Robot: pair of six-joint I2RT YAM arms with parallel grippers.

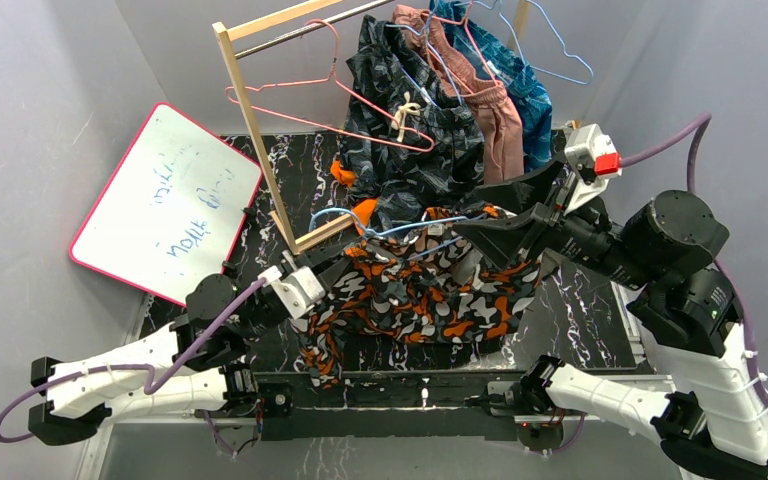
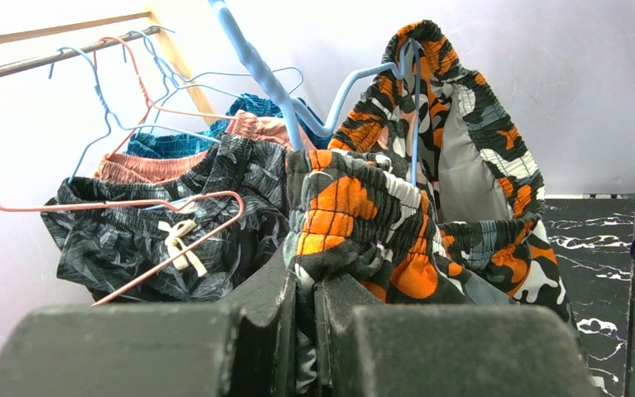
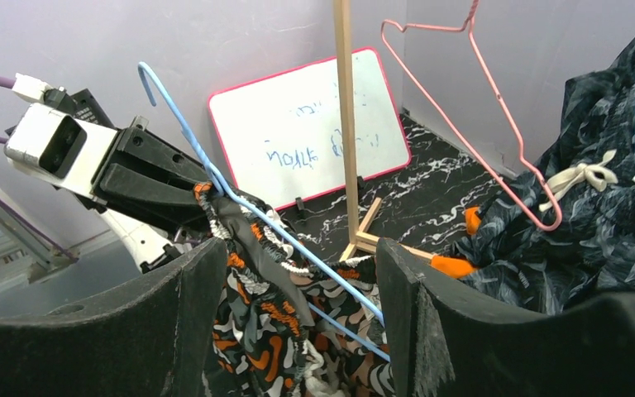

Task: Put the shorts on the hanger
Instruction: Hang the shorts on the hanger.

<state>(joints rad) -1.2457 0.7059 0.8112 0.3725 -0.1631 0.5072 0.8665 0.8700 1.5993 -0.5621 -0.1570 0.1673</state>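
Straight ahead at twelve o'clock of the camouflage shorts point(image 1: 415, 290), the hanging navy shorts point(image 1: 410, 130) and the pink hanger point(image 1: 300, 116) crowd the way. The wooden rack post point(image 1: 258, 140) bars eleven and the whiteboard point(image 1: 165, 200) ten. Bare marble tabletop point(image 1: 580, 320) lies open at three.

Bright, even light; blurred near wrist-view foregrounds.

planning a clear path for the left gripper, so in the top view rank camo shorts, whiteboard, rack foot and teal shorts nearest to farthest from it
From the left gripper:
1. camo shorts: pinched in its fingers.
2. rack foot: just behind it.
3. whiteboard: off to the left.
4. teal shorts: hanging far back right.
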